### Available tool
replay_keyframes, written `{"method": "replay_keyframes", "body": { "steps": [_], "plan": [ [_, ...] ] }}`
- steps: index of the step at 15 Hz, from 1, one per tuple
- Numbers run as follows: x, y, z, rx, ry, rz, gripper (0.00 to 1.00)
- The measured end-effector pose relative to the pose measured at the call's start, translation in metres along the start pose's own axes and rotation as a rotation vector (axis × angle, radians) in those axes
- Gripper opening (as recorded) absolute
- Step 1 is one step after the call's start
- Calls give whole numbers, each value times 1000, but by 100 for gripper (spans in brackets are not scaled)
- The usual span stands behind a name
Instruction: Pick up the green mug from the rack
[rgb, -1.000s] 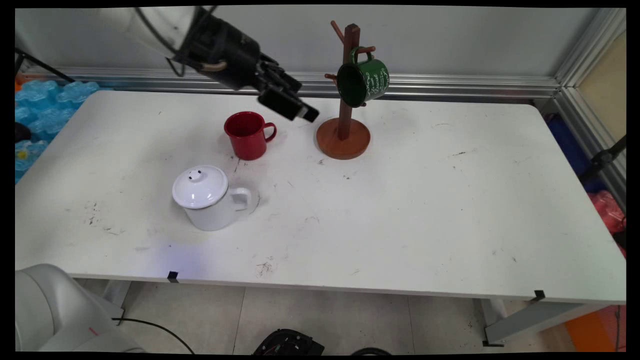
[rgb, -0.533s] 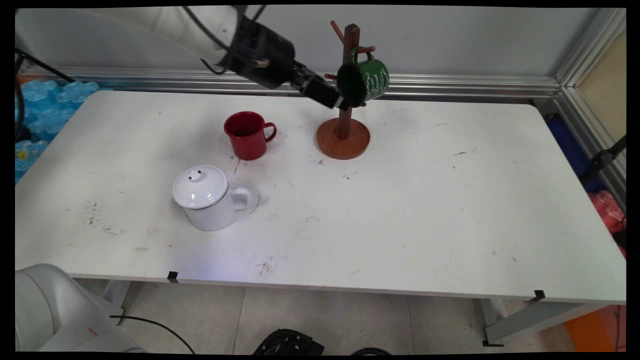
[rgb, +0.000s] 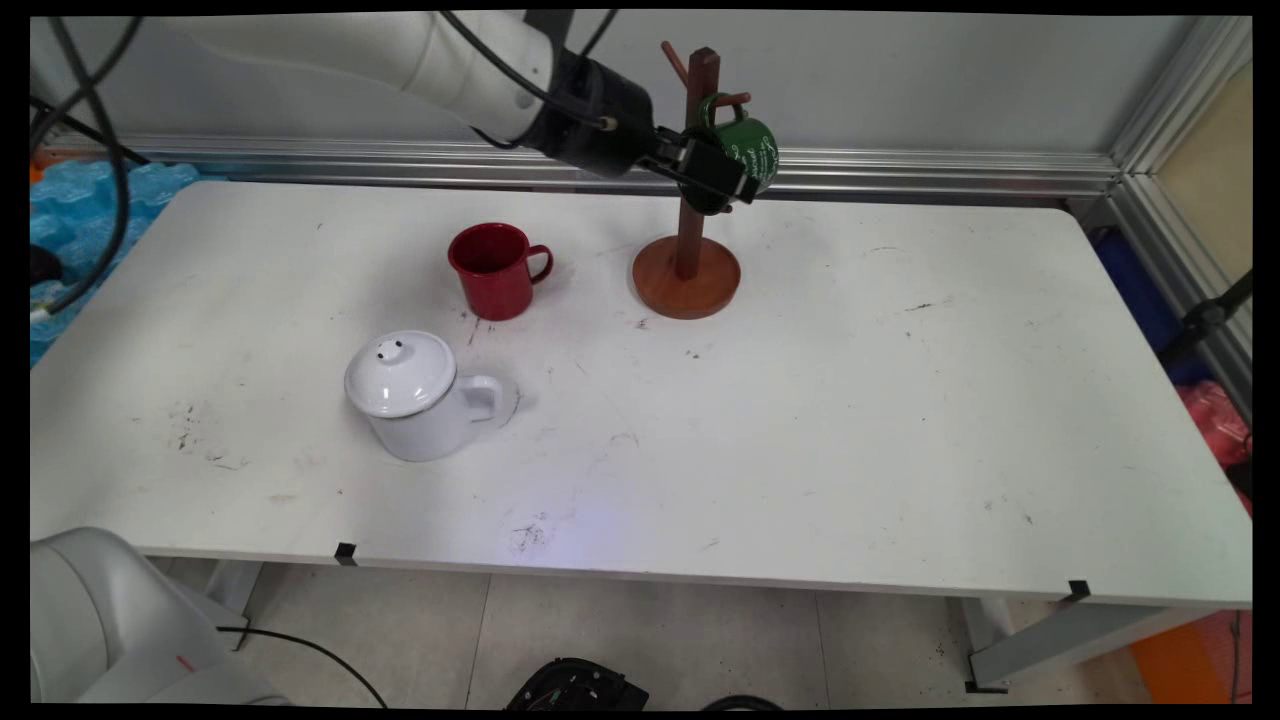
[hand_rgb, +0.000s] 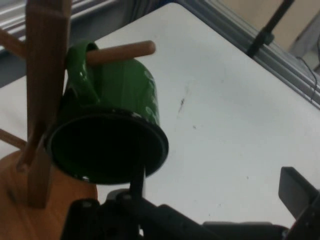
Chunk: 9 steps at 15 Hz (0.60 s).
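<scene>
Two mugs and a lidded white pot (rgb: 415, 395) share the table (rgb: 800, 400) with me in the main view. I reach in from the upper left, and my gripper (rgb: 722, 173) sits right at the green mug (rgb: 745, 152), which hangs by its handle from a peg of the wooden mug tree (rgb: 690, 200). The tree's round base stands on the table toward the far edge. The red mug (rgb: 494, 269) stands upright to the left of the tree, well apart from my gripper, and the pot sits nearer the front, its handle pointing right.

From the hand view, the green mug (hand_rgb: 112, 132) fills the left half, its dark mouth tilted toward me and its handle looped over the peg (hand_rgb: 120, 51). One of my fingers (hand_rgb: 138, 177) rises to the mug's rim, while the other finger (hand_rgb: 297, 192) stands well off to the right, so my grip is spread wide and holding nothing.
</scene>
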Motion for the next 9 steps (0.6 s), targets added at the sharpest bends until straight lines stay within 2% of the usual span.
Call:
{"method": "replay_keyframes", "body": {
  "steps": [9],
  "plan": [
    [3, -3, 35, 30, 62, -143, 100]
  ]
}}
